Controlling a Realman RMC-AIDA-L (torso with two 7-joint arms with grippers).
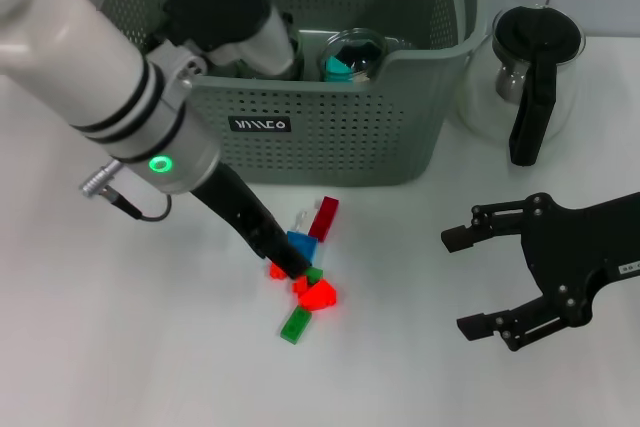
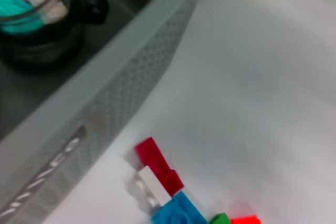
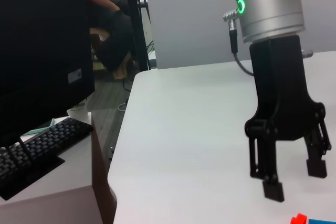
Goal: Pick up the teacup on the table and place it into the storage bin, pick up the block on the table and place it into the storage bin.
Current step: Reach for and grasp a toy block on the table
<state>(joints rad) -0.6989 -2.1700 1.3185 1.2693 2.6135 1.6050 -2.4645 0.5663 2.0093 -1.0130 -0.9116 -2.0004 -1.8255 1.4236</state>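
The teacup (image 1: pixel 352 53), clear glass with something teal inside, sits in the grey-green storage bin (image 1: pixel 330 137); the left wrist view shows the teacup (image 2: pixel 29 11) behind the bin wall (image 2: pixel 121 93). Several small blocks lie in a cluster on the table in front of the bin: a long red block (image 1: pixel 324 217), a blue one (image 1: pixel 300 244), a green one (image 1: pixel 296 325) and orange-red ones (image 1: pixel 319 293). My left gripper (image 1: pixel 289 269) is down at this cluster. In the right wrist view the left gripper (image 3: pixel 294 179) hangs open just above the table with nothing between its fingers. My right gripper (image 1: pixel 480 282) rests open at the right.
A glass pot with a black handle (image 1: pixel 530 67) stands right of the bin. White tabletop (image 1: pixel 120 347) stretches to the left and front. The right wrist view shows the table's edge, with a desk, monitor and keyboard (image 3: pixel 42 145) beyond it.
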